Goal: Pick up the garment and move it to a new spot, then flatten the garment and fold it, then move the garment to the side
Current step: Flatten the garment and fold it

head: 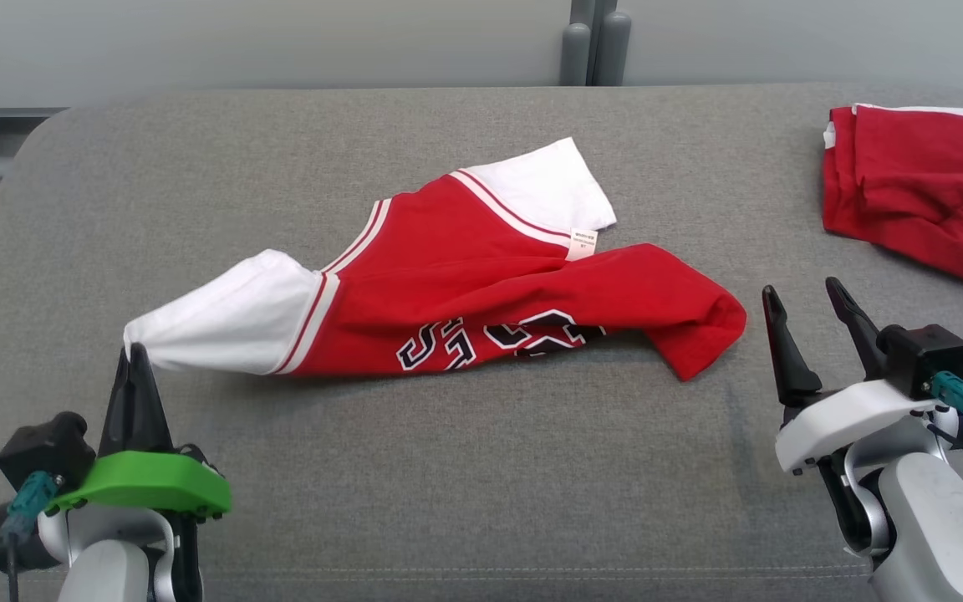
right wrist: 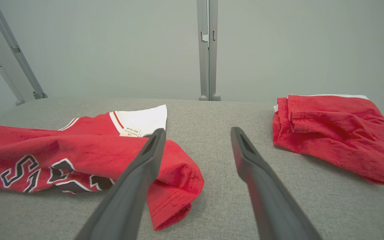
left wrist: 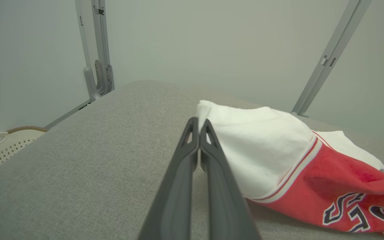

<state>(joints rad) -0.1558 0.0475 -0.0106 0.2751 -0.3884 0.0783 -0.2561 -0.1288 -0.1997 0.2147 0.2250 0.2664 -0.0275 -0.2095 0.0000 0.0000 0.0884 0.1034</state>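
Observation:
A red garment (head: 481, 284) with white sleeves and dark lettering lies crumpled across the middle of the grey padded table (head: 481, 485). My left gripper (head: 137, 351) is shut on the tip of its near white sleeve (left wrist: 262, 146), which is drawn out to a point toward the front left. The fingers (left wrist: 208, 160) are pressed together in the left wrist view. My right gripper (head: 801, 288) stands open just right of the garment's red hem (right wrist: 175, 180), apart from it, with nothing between its fingers (right wrist: 262, 186).
A second red garment (head: 924, 192), folded, lies at the table's back right (right wrist: 335, 133). Grey posts (head: 594, 42) rise behind the far edge. A pale perforated basket (left wrist: 2, 146) sits beyond the table's left side.

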